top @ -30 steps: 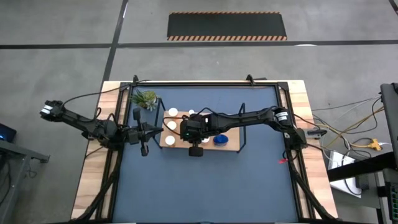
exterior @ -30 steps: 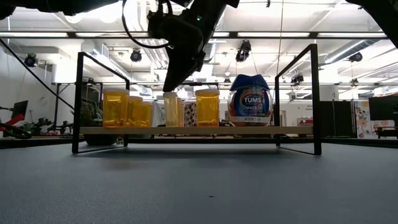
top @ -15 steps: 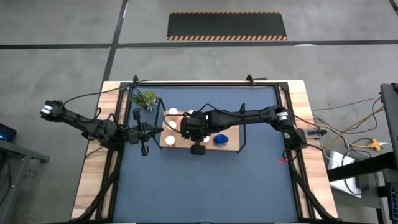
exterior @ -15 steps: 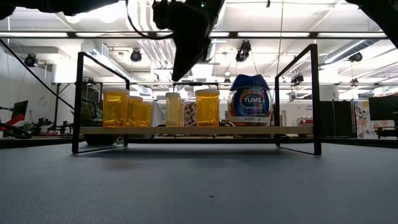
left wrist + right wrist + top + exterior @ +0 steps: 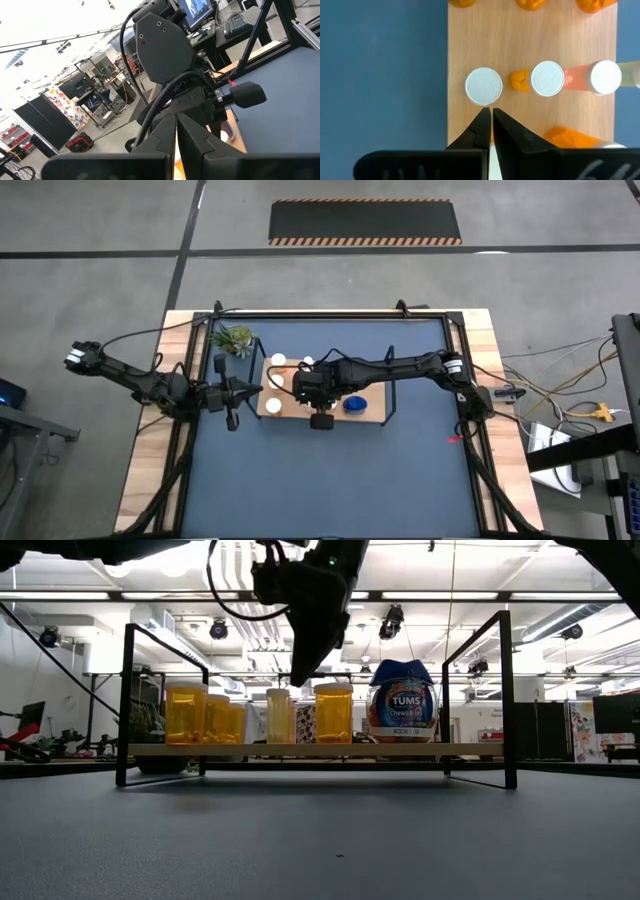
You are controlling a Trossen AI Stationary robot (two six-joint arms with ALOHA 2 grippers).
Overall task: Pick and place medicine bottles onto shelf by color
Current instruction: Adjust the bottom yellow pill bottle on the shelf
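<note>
The light-wood shelf (image 5: 284, 411) stands on the blue mat, its board (image 5: 300, 750) carrying several orange bottles with white caps (image 5: 186, 712) and the blue bottle (image 5: 400, 700). My right gripper (image 5: 298, 680) hangs shut over the shelf, its fingertips pointing down just right of the slim orange bottle (image 5: 278, 716) and slightly above its top. In the right wrist view that gripper (image 5: 490, 116) sits beside a white cap (image 5: 483, 86). My left gripper (image 5: 232, 396) waits shut at the shelf's left end.
A small green plant (image 5: 235, 338) stands at the mat's far left corner. Black wire frames (image 5: 505, 690) rise at both short ends of the shelf. In the left wrist view the right arm's wrist housing (image 5: 162, 47) looms close. The mat (image 5: 330, 480) stretches toward the near edge.
My right gripper rose from the top of the slim orange bottle, shifted toward the table's right, then dipped a little. The bottle stayed standing on the shelf.
</note>
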